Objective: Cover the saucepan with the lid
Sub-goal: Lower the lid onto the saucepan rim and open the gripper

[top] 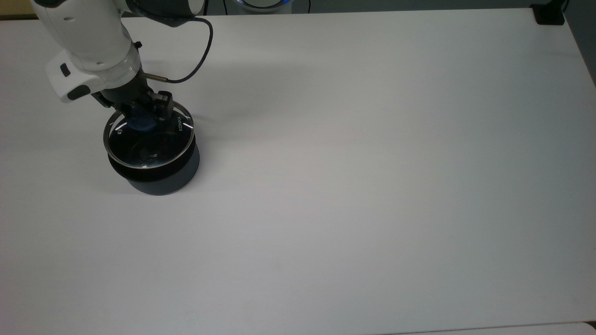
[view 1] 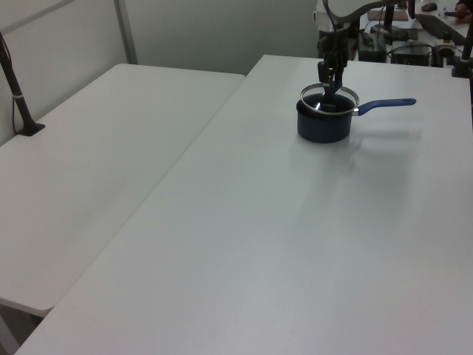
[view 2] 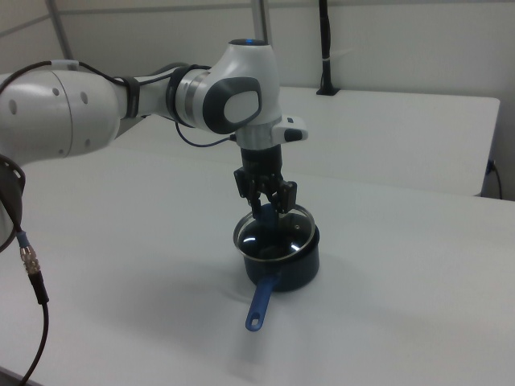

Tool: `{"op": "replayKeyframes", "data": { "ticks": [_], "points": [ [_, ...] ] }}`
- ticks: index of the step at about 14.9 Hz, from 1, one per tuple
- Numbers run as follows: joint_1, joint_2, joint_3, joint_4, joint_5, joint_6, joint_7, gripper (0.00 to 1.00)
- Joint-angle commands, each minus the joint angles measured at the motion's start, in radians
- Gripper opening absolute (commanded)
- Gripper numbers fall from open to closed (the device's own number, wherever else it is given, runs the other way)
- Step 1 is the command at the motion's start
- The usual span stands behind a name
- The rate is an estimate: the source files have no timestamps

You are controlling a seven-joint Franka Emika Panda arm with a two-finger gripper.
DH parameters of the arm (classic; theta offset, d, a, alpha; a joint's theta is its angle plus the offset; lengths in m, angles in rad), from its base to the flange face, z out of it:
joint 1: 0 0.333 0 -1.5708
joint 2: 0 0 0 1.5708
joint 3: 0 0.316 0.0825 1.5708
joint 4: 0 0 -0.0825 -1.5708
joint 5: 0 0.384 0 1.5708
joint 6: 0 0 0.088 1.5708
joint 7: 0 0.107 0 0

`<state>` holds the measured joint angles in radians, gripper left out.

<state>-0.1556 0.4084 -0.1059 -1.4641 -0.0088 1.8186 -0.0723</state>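
The white robot arm (view 2: 233, 96) reaches down over the saucepan (top: 160, 174), and its gripper (top: 142, 122) is squeezed tight on the blue knob (top: 141, 123) of the lid (top: 153, 149). The lid is a round see-through one with a shiny metal edge, and it has the word "KONKA" on the glass. It sits right over the mouth of the saucepan, covering the opening. In the right view the lid (view 2: 283, 237) looks a little tipped, and I cannot tell if its edge is resting all the way down on the pan or floating just above it. Looking through the glass, the inside of the saucepan is black, and I cannot see anything in it. The outside of the saucepan (view 1: 322, 127) is dark blue-grey. Its long blue handle (view 2: 263, 299) sticks out toward the front in the right view, and it has a hole at the end. In the left view the handle (view 1: 386, 104) points to the left view's right. The saucepan stands on a big white table (top: 372, 186), near the top view's left side. A black cable (top: 198, 56) curls away from the arm.
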Motion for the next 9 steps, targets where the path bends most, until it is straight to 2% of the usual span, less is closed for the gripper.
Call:
{"op": "replayKeyframes", "data": {
  "ticks": [1, 9],
  "points": [
    [0.004, 0.007, 0.003, 0.025, -0.008, 0.005, -0.003, 0.5],
    [0.001, 0.05, 0.002, 0.053, -0.006, 0.041, 0.039, 0.5]
  ]
}}
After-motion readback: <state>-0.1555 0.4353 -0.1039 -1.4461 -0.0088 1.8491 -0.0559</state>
